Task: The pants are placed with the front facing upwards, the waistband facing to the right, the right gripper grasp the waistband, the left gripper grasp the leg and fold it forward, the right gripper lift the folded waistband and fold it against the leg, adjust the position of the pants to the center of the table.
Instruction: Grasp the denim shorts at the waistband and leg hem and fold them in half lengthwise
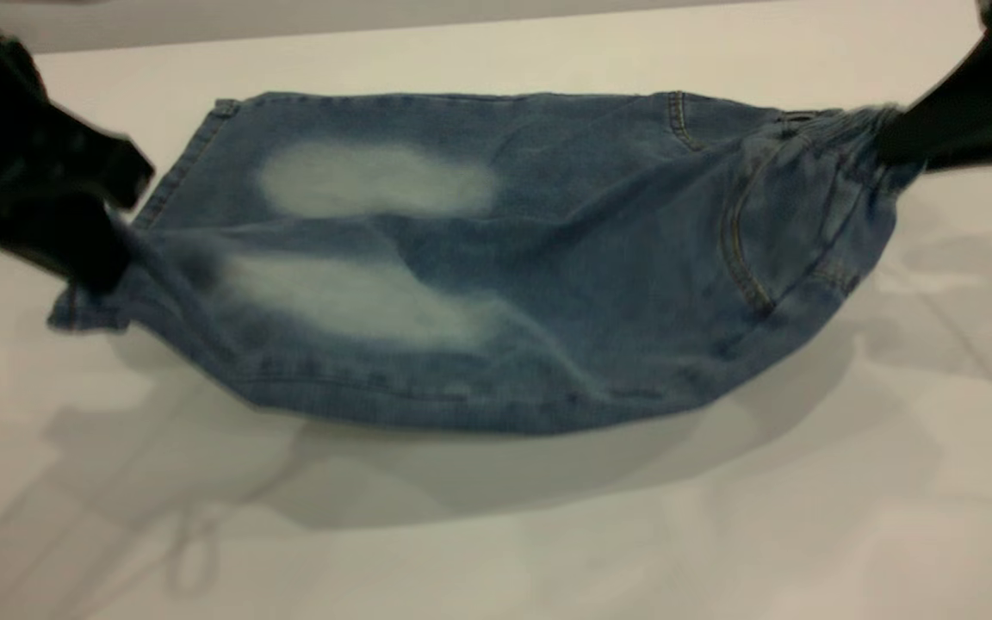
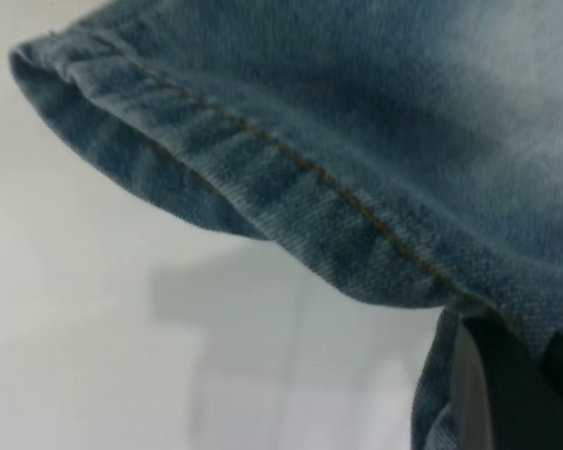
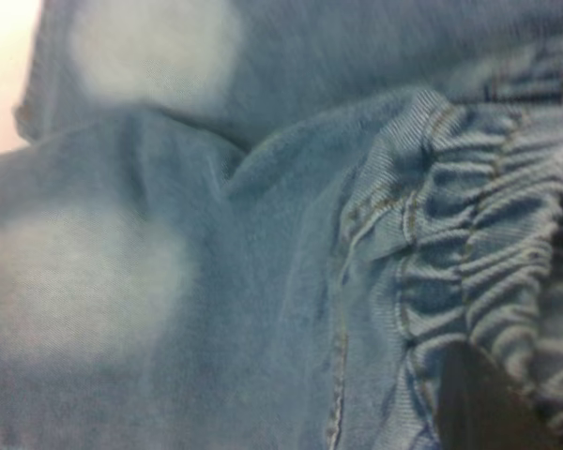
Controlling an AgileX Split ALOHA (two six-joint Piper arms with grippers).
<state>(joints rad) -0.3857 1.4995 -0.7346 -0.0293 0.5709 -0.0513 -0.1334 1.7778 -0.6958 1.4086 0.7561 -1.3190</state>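
The pants [image 1: 496,258] are being held up off the table [image 1: 496,534] between the two arms, stretched sideways, with their near lower edge sagging in a curve and a shadow being cast on the white surface below. The far edge is being kept nearly straight, close to the back of the table. Two pale faded knee patches [image 1: 375,179] are being shown on the upward-facing denim, one behind the other, and a tan-stitched pocket [image 1: 746,258] is being shown toward the right end.

The leg end is being gripped by the left gripper [image 1: 108,250] at the exterior view's left, its fingers being closed on the cloth near the hem; in the left wrist view the stitched hem [image 2: 291,169] is being seen hanging above the table [image 2: 94,328], with the cloth being pinched against a dark finger [image 2: 516,394] at the frame's corner.

The waistband [image 1: 849,138] is being clamped by the right gripper [image 1: 892,142] at the exterior view's upper right, the gathered elastic being bunched where it is being held. In the right wrist view the ruffled waistband [image 3: 479,253] is being seen running beside a dark finger [image 3: 479,403], which is being pressed on the denim
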